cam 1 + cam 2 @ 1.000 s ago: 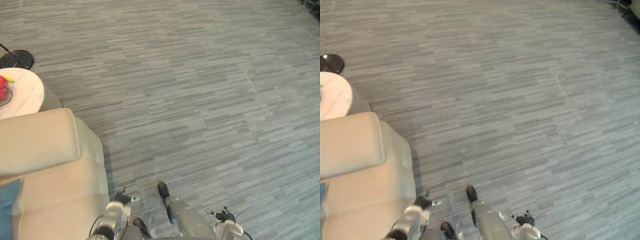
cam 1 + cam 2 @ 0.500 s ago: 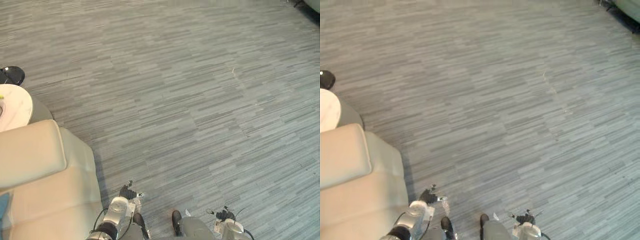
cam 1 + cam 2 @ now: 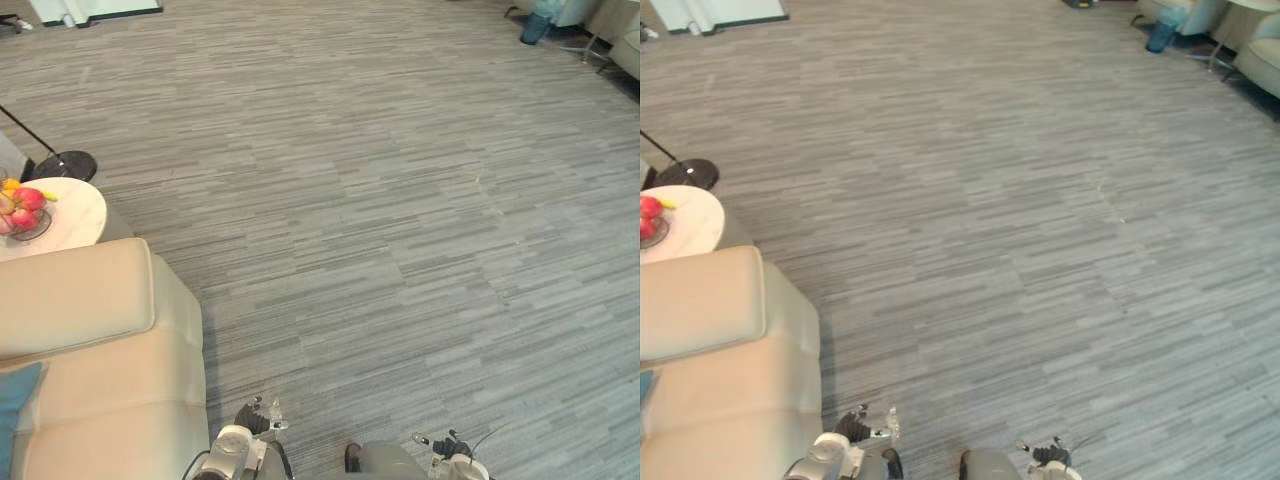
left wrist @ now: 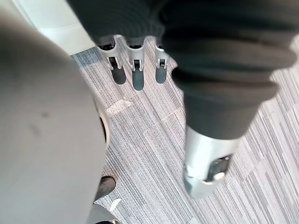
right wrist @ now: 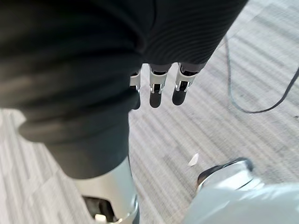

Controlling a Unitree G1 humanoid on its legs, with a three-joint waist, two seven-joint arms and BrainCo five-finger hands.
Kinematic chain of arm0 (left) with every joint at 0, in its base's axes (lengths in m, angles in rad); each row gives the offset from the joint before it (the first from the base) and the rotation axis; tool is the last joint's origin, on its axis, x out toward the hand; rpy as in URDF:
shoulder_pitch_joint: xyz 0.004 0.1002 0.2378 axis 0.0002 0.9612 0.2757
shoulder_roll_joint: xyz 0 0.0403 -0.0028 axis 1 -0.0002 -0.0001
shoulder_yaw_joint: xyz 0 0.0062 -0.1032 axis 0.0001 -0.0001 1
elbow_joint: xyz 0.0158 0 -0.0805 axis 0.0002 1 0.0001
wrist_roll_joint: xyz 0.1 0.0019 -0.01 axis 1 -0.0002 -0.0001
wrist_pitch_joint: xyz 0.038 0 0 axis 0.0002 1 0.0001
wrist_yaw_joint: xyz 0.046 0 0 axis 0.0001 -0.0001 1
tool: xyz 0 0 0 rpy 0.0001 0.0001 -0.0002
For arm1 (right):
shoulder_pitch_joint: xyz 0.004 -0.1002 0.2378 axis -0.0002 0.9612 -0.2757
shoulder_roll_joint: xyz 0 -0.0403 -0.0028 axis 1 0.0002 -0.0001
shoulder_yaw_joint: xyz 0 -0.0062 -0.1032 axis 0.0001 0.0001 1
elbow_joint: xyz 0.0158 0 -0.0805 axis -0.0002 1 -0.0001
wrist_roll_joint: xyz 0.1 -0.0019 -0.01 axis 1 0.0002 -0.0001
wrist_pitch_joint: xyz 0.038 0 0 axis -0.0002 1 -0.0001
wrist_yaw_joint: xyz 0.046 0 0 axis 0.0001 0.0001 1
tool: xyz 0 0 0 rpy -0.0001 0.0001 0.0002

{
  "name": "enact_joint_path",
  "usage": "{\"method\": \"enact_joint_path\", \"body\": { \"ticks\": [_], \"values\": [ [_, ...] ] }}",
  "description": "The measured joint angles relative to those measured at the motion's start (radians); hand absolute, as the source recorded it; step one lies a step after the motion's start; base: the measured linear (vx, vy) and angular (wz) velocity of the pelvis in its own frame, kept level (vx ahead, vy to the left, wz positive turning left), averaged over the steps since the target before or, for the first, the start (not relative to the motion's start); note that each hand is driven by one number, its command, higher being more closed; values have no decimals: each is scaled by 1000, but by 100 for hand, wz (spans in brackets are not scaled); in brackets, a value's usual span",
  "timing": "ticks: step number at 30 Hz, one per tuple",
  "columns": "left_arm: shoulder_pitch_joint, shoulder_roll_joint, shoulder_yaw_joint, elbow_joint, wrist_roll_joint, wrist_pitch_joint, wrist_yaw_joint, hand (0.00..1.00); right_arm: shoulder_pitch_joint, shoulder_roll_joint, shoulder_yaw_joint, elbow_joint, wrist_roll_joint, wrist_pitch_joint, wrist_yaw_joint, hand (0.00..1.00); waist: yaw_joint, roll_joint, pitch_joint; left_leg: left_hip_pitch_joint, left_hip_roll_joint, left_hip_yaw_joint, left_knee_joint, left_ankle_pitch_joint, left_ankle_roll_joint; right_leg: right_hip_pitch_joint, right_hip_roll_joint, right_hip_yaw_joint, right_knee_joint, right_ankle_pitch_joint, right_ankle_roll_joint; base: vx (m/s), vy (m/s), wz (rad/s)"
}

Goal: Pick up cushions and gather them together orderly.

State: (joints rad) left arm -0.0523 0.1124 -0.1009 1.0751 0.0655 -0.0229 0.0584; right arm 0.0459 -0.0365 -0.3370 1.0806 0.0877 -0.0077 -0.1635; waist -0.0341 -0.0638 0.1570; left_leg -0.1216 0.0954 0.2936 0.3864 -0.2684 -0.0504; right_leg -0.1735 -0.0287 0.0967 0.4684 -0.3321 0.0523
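Observation:
One teal-blue cushion (image 3: pixel 14 412) lies on the seat of a cream sofa (image 3: pixel 100 370) at the lower left, and just its corner is in view. My left hand (image 4: pixel 136 70) hangs beside the sofa's end with straight fingers over the grey carpet, holding nothing. My right hand (image 5: pixel 156 88) hangs low on the other side, fingers straight and empty, also above bare carpet. Both hands are well away from the cushion.
A round white side table (image 3: pixel 65 218) with a bowl of fruit (image 3: pixel 20 208) stands behind the sofa, with a black lamp base (image 3: pixel 66 164) past it. A blue bin (image 3: pixel 539 26) and pale chairs (image 3: pixel 1265 50) stand far off at the upper right. Grey striped carpet (image 3: pixel 400 200) spreads ahead.
The whole picture has shifted as the camera moved: more of the far room, the fruit bowl and the lamp base now show. Both hands still hang empty.

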Motion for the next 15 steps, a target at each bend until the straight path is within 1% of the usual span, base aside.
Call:
{"method": "enact_joint_path", "body": {
  "ticks": [1, 2, 3, 4, 5, 6, 7, 8, 9, 10, 11, 12, 14, 15],
  "values": [
    [0, -1, 2, 0, 1, 0, 1, 0, 15, -5, -14, -1, 0, 1, 0, 0, -7, 8, 1, 3, -14, -1, -10, -10, 8, -16, -9, 7, 22, 4, 28, -42, 161, -60],
    [2, -1, 5, 3, 1, 0, 6, 0, 12, 2, -14, -2, 1, 2, -1, 0, -9, 11, 5, 3, -22, 22, -19, -12, 9, -60, -17, 22, 102, 18, 58, -15, 106, -55],
    [5, 9, 6, 6, 0, 2, 11, 0, 8, 6, -14, -5, 2, 4, 1, 0, -15, 4, 4, 3, -23, 46, -20, -13, 10, -108, -28, 24, 195, 33, 60, 38, 119, -64],
    [8, 18, 6, 11, 0, 5, 20, 0, 8, 6, -13, -4, 2, 7, 0, 0, -17, -1, 5, 23, -23, 87, -37, -6, 10, -151, -46, -3, 273, 49, 37, 70, 68, -72],
    [8, 19, 6, 17, 0, 9, 26, 0, 7, 5, -12, -4, 2, 8, -1, 0, -17, 2, 8, 51, -22, 119, -56, 1, 17, -162, -76, -53, 285, 50, 23, 126, 51, -84],
    [9, 18, 7, 17, 0, 10, 27, 0, 5, 1, -11, -4, 2, 7, -2, 0, -18, 5, 10, 78, -18, 148, -74, 4, 15, -156, -99, -98, 256, 51, 13, 145, -9, -98],
    [7, 18, 8, 14, 0, 8, 29, 0, -7, -9, -3, -2, 2, 7, -3, 0, -18, 15, 12, 113, -4, 192, -97, 8, 7, -143, -120, -173, 176, 54, 4, 183, -40, -124],
    [-2, 21, 7, 14, -2, 6, 30, 0, -33, -20, 15, -2, 2, 4, -5, 0, -19, 31, 11, 137, 20, 239, -128, 18, -10, -138, -131, -289, 37, 81, -1, 161, -51, -119],
    [-9, 25, 7, 14, -4, 6, 30, 0, -43, -22, 29, -3, 2, 2, -7, 0, -20, 33, 11, 143, 24, 252, -142, 26, -23, -137, -134, -335, -28, 111, -6, 137, -52, -90],
    [-13, 29, 5, 16, -9, 5, 31, 0, -47, -23, 35, -4, 2, -1, -7, 0, -27, 35, 12, 148, 27, 254, -157, 34, -36, -130, -137, -387, -82, 198, -36, 240, -137, -48],
    [-35, 28, 3, 16, -10, 2, 30, 0, -50, -28, 35, -3, 2, -5, -10, 0, -35, 46, 19, 160, 47, 246, -185, 51, -56, -103, -109, -418, -120, 235, -76, 245, -163, -36],
    [-50, 19, 4, 15, -10, -4, 28, 0, -49, -33, 34, -3, 2, -8, -13, 0, -36, 57, 22, 166, 51, 241, -201, 64, -70, -106, -92, -409, -122, 230, -84, 293, -209, -37],
    [-65, -12, 6, 14, -9, -10, 27, 0, -49, -49, 29, -4, 2, -9, -12, 0, -36, 81, 40, 206, 66, 244, -207, 75, -89, -107, -77, -393, -68, 181, -98, 224, -178, -40],
    [-63, -20, 6, 14, -9, -11, 26, 0, -45, -51, 28, -2, 2, -9, -13, 0, -37, 84, 40, 216, 68, 243, -188, 77, -94, -106, -77, -383, -42, 154, -103, 221, -177, -33]
  ]
}}
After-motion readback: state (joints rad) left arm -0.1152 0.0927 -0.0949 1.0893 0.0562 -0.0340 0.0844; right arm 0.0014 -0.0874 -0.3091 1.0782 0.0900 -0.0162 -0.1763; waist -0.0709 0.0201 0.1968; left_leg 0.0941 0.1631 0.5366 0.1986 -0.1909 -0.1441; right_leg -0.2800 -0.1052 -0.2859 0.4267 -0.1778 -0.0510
